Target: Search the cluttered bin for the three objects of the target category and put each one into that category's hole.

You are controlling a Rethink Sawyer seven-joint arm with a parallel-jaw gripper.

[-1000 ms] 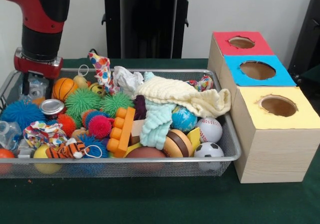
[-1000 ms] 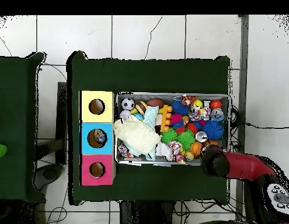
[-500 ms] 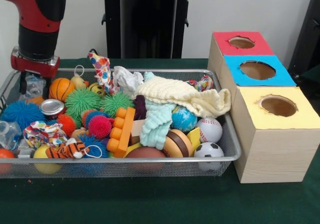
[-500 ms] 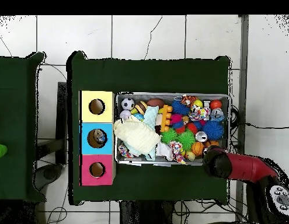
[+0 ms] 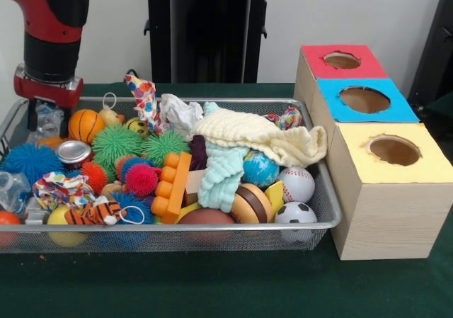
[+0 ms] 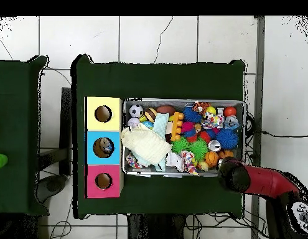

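The gripper (image 5: 44,123) hangs at the wire bin's (image 5: 322,190) far corner beside the small basketball (image 5: 85,125), its state impossible to tell, and no writing is readable on the toys.

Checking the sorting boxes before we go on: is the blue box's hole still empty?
No: in the overhead view a small object shows inside the blue box's hole.

Looks like a robot lab or test room. A table (image 6: 159,78) draped in dark green cloth, set on a white tiled floor (image 6: 159,38) with a crack. On the table, a wire bin (image 5: 322,215) of toys beside three wooden boxes (image 5: 386,215) with coloured tops and round holes. Behind the table, a plain white wall (image 5: 340,10) and a black stand (image 5: 209,31).
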